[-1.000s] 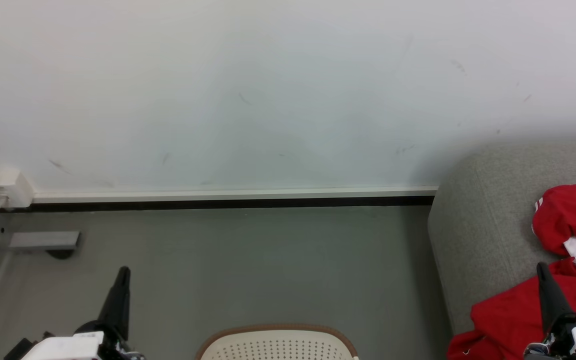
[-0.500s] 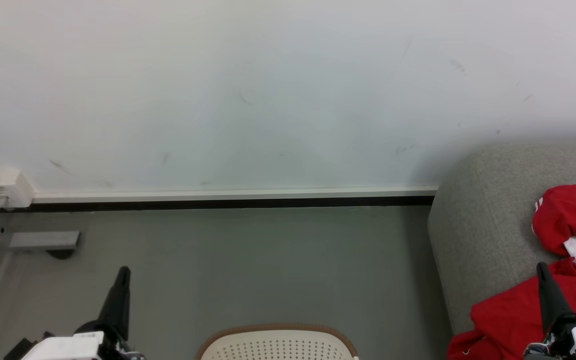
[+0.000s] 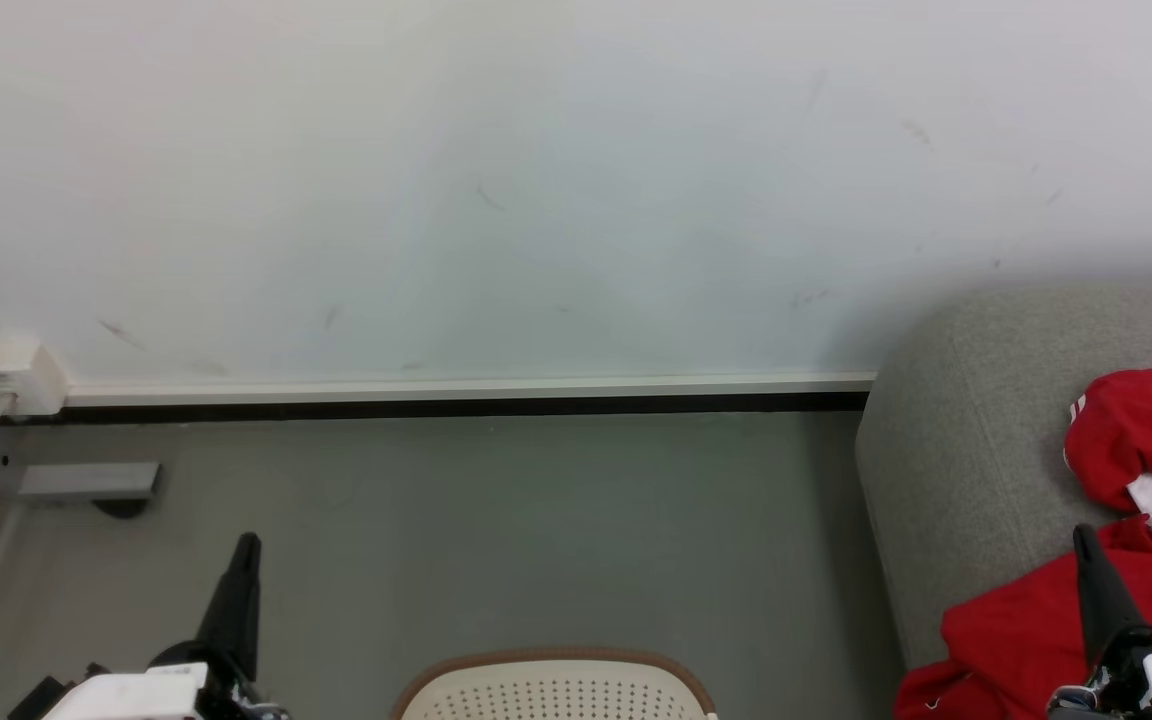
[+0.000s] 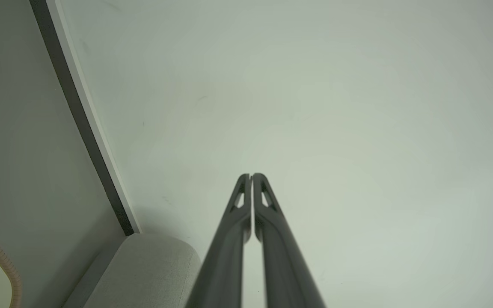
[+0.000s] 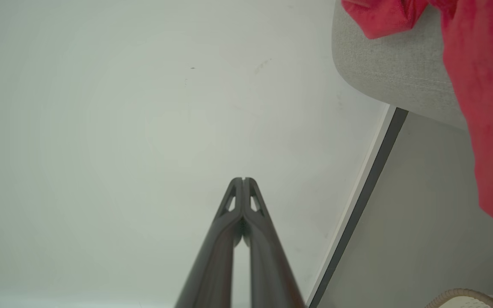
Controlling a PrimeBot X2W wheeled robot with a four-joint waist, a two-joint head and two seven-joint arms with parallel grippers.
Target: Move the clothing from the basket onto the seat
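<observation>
- left tool (image 3: 248,541) sits low left in head view, dark fingers pressed together, closed on nothing, tips pointing up over the grey floor (image 3: 496,520)
- left wrist view: both fingers meet at the tip, pale wall (image 4: 336,107) behind them
- right tool (image 3: 1082,531) sits low right in head view, also closed and empty; its fingers overlap the red clothing in that view, contact cannot be told
- right wrist view: fingertips shut tight against each other, aimed at the wall, no cloth between them
- clothing (image 3: 1016,630) lies on the seat (image 3: 966,450) at the right edge of head view: one crumpled red piece further back with white stripes and a white tag, another red piece nearer, draped over the seat's front edge
- right wrist view: red cloth hangs down past the seat's rounded grey corner
- basket (image 3: 556,654) is at bottom centre of head view, on the floor between the two tools; brown rim and perforated cream wall show, inside is cut off, contents cannot be told
- basket is just left of the seat, apart from it
- dark baseboard (image 3: 456,405) runs along the wall up to the seat
- small white box (image 3: 6,375) on the wall at far left
</observation>
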